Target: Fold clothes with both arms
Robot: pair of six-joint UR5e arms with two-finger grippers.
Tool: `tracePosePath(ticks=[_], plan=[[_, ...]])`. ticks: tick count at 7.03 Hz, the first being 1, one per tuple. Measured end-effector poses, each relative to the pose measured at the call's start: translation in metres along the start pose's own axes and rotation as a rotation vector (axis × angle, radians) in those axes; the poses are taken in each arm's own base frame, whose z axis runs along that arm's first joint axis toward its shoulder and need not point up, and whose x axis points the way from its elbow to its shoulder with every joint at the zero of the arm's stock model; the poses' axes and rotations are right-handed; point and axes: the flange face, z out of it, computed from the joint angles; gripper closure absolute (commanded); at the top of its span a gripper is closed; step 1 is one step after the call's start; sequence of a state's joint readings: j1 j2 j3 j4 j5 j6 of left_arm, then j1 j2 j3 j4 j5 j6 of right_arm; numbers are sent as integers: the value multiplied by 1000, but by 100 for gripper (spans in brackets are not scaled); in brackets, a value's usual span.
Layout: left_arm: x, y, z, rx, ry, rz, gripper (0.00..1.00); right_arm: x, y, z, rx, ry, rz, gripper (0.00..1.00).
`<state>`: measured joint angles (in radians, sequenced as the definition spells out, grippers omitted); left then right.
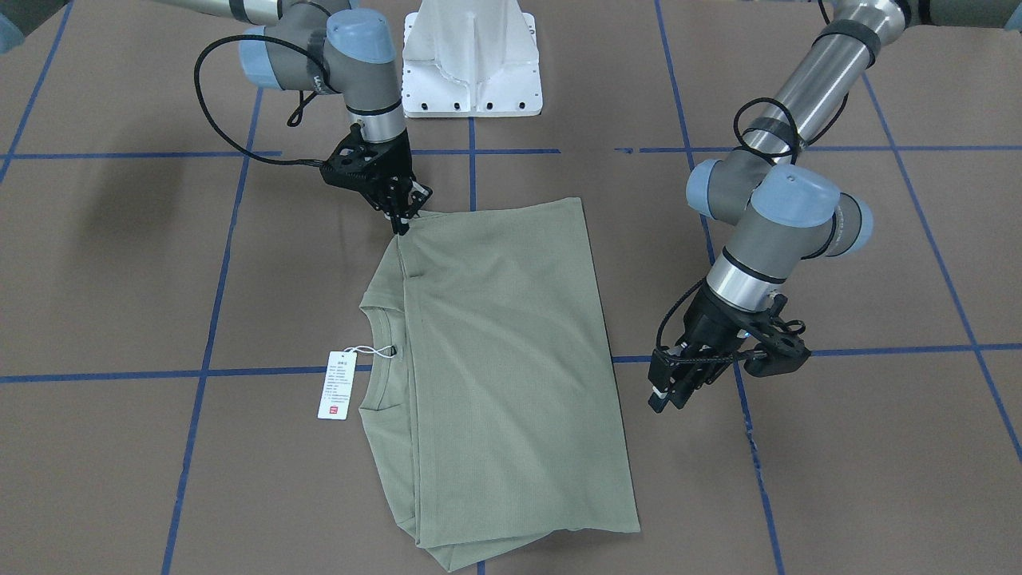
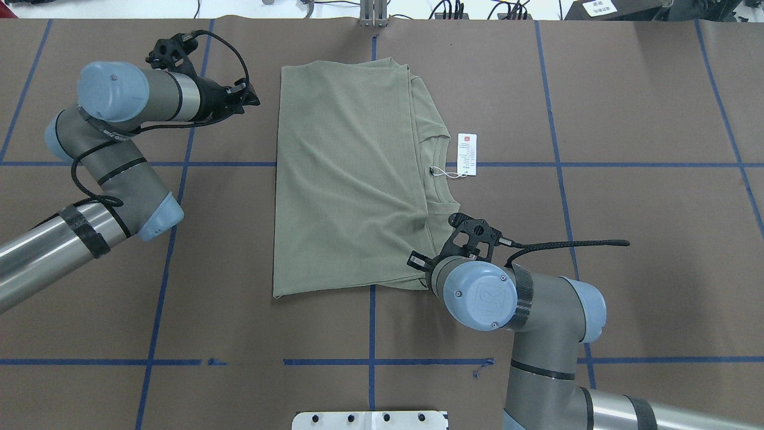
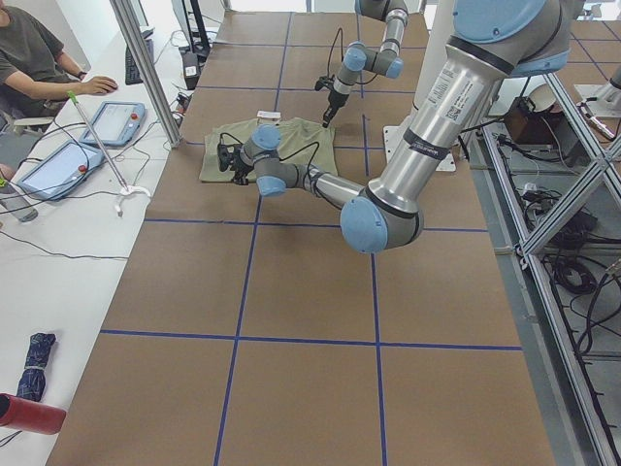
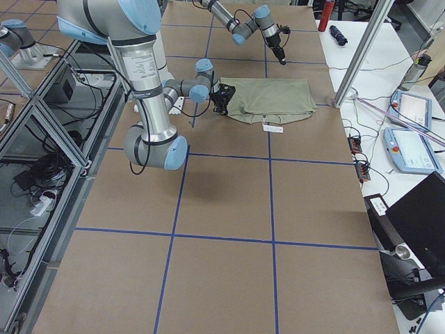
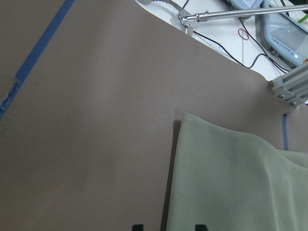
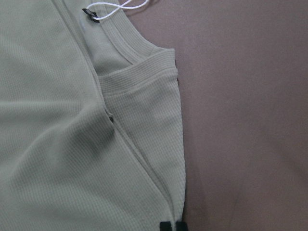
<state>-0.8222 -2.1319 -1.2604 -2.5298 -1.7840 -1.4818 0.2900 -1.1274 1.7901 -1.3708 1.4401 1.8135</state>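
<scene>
Progress looks about halfway; I judge at least one fold is left. The right claw (image 1: 402, 214) is clenched on the shirt (image 1: 503, 351) at its robot-side corner, on the neckline side. The left claw (image 1: 667, 393) hangs released and empty just beside the opposite edge. The shirt lies mid-worktop (image 1: 838, 479), sleeves hidden, body doubled into a rectangle over part of the neckline, tag (image 1: 338, 385) lying outside.
</scene>
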Motion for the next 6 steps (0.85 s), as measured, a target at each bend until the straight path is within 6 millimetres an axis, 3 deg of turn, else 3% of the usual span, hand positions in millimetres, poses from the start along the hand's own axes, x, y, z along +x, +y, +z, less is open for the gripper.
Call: tracePosePath(ticks=[1,6], plan=[[-1,0,0,0,-1,0,53,-1,-2,-2,2,-4,3,60],[-4,0,0,2,-5,-3,53,2,-5,3,11,8,6,57]])
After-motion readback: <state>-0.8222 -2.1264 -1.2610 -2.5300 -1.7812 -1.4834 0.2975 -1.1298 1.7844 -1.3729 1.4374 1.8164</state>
